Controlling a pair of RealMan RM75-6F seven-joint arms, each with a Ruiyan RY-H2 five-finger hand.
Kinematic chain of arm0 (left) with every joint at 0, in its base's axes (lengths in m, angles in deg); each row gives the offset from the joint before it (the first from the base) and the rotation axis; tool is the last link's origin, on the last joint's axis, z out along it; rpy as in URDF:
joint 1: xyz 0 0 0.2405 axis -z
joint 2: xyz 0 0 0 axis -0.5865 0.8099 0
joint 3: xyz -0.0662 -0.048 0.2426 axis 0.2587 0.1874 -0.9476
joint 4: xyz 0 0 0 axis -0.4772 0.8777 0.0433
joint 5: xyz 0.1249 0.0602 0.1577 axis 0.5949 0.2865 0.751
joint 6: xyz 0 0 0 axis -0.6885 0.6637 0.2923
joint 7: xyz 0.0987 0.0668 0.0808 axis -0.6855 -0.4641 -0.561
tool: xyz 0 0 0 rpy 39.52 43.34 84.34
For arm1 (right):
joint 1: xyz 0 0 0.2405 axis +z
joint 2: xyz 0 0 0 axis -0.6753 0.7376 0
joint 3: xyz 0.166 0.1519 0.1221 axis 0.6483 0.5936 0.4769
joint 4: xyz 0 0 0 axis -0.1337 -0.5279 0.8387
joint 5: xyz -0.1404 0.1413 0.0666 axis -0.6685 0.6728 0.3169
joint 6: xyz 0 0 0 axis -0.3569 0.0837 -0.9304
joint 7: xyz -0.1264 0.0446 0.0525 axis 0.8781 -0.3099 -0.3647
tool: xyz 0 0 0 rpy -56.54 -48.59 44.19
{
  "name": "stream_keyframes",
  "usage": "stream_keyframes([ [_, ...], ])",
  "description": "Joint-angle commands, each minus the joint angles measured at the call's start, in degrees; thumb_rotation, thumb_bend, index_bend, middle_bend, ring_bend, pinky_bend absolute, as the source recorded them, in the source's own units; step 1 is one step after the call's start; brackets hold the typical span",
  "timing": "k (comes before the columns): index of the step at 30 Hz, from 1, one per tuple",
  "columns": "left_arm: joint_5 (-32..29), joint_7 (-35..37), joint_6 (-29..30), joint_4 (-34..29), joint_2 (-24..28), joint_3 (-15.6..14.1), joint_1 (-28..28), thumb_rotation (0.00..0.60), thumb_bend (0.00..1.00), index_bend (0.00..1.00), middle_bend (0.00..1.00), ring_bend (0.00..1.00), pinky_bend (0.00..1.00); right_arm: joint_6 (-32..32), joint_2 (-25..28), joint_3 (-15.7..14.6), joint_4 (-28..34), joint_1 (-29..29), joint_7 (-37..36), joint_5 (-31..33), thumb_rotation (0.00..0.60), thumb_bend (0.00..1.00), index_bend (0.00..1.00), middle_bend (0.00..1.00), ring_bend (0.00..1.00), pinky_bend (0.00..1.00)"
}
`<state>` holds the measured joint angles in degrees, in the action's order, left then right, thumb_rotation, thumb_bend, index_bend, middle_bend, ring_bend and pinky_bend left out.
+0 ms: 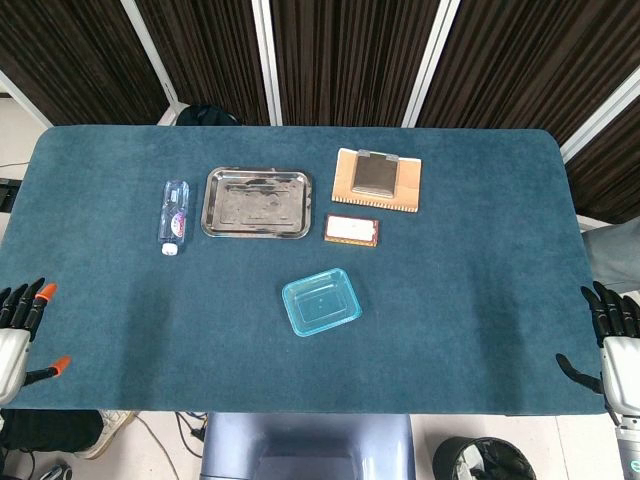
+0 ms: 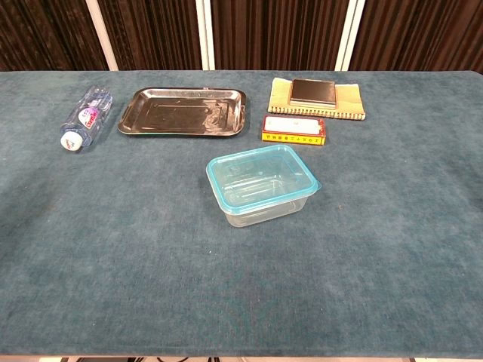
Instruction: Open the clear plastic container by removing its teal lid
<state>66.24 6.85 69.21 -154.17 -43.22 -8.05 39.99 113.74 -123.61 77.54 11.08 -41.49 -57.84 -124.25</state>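
Both hands at near table corners; lidded container point(image 2: 263, 185) mid-table, untouched.

The left robot hand point(image 1: 18, 335) sits at the near left edge, fingers spread, holding nothing. The right robot hand point(image 1: 612, 345) mirrors it at the near right, likewise spread and empty.

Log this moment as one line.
phase: not started | container: shut, lid on, table centre | left hand: open, left table edge | right hand: open, right table edge
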Motion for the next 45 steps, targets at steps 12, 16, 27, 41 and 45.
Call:
stream_keyframes([
  [12, -0.3, 0.24, -0.66, -0.49, 0.29, -0.15, 0.14, 0.6, 0.0, 0.0, 0.0, 0.0, 0.0, -0.8, 0.24, -0.39, 0.44, 0.01, -0.74, -0.13, 0.6, 0.28, 0.0, 0.0, 0.0, 0.0],
  [16, -0.66, 0.27, -1.26, -0.71, 0.12, -0.09, 0.39, 0.6, 0.0, 0.0, 0.0, 0.0, 0.0, -0.96, 0.11, -0.47, 0.41, 0.07, -0.59, -0.2, 0.6, 0.28, 0.0, 0.0, 0.0, 0.0],
  [27, 1.12, 0.13, -0.61, -1.64, 0.23, 0.22, 1.06, 0.6, 0.0, 0.0, 0.0, 0.0, 0.0, -1.35, 0.53, -0.88, 0.54, -0.09, -1.1, -0.37, 0.6, 0.28, 0.0, 0.0, 0.0, 0.0],
  [41, 3.29, -6.11, -15.28, -7.96, -4.06, 3.74, 13.39, 0.6, 0.0, 0.0, 0.0, 0.0, 0.0, -2.08, 0.65, -0.9, 0.93, 0.01, -1.36, 0.21, 0.6, 0.28, 0.0, 0.0, 0.0, 0.0],
  [45, -0.23, -8.66, -19.54, -9.3, -7.67, 5.78, 16.68, 0.6, 0.0, 0.0, 0.0, 0.0, 0.0, -2.29, 0.64, -0.82, 0.99, 0.07, -1.36, 0.45, 0.6, 0.28, 0.0, 0.0, 0.0, 0.0],
])
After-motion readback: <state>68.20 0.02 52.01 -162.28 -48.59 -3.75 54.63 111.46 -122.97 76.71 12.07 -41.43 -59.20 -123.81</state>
